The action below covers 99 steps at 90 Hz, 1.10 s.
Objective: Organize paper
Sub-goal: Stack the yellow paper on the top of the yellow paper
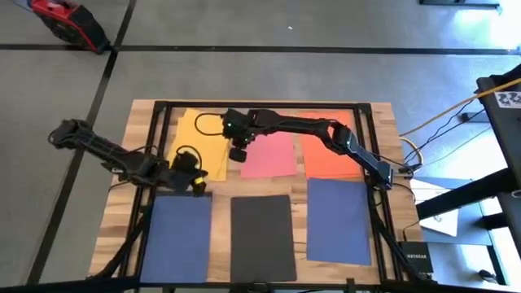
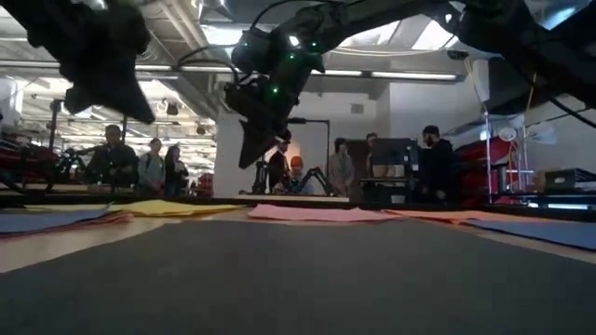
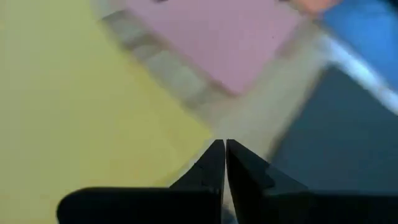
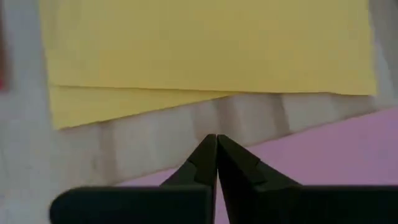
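Note:
Flat on the wooden table (image 1: 383, 187) lie the paper sheets: yellow (image 1: 199, 134), pink (image 1: 270, 156) and orange (image 1: 330, 155) along the far side, dark blue (image 1: 175, 236), black (image 1: 260, 236) and dark blue (image 1: 338, 220) along the near side. The right wrist view shows a second yellow sheet (image 4: 124, 102) sticking out from under the top yellow one (image 4: 205, 43). My left gripper (image 1: 198, 185) is shut and hangs above the yellow sheet's near right corner. My right gripper (image 1: 238, 153) is shut and hangs over the pink sheet's left edge (image 4: 298, 149), clear of it in the low view (image 2: 251, 154).
A black metal frame (image 1: 163, 122) runs around the table's edges. Strips of bare wood (image 4: 249, 112) separate most of the sheets. People stand in the room beyond the far edge (image 2: 140, 167). Cables and a small box (image 1: 419, 256) lie at the right.

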Available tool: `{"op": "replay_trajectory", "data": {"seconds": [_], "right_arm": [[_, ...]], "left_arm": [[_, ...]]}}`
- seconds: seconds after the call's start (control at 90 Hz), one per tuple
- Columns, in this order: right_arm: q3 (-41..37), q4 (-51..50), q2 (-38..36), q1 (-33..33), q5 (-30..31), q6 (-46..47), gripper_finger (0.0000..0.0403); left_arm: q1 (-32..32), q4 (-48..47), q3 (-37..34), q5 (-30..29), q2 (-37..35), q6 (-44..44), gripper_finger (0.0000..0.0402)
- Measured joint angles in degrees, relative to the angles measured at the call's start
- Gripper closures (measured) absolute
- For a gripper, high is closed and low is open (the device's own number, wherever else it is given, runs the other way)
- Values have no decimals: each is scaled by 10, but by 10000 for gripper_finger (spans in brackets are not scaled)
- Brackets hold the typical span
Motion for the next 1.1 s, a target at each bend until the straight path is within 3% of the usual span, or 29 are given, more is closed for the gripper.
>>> {"op": "replay_trajectory", "data": {"seconds": [0.122, 0.278, 0.389, 0.756, 0.933, 1.1], "right_arm": [[-3, 0, 7, -11, 0, 9, 403], [-1, 7, 7, 2, -6, 5, 403], [1, 6, 7, 4, -8, 4, 403], [0, 28, 11, 11, -12, 22, 403], [-4, 37, 16, 28, -12, 21, 403], [-3, 40, 16, 39, -13, 20, 403]], "left_arm": [[86, -72, 0, 3, -2, -11, 402], [230, -157, 0, 65, -1, -30, 402], [318, -189, 0, 68, 0, -13, 402], [520, -157, 0, 75, 48, 84, 402], [578, -81, 0, 96, 104, 148, 402], [621, -66, 0, 95, 160, 163, 402]]}}
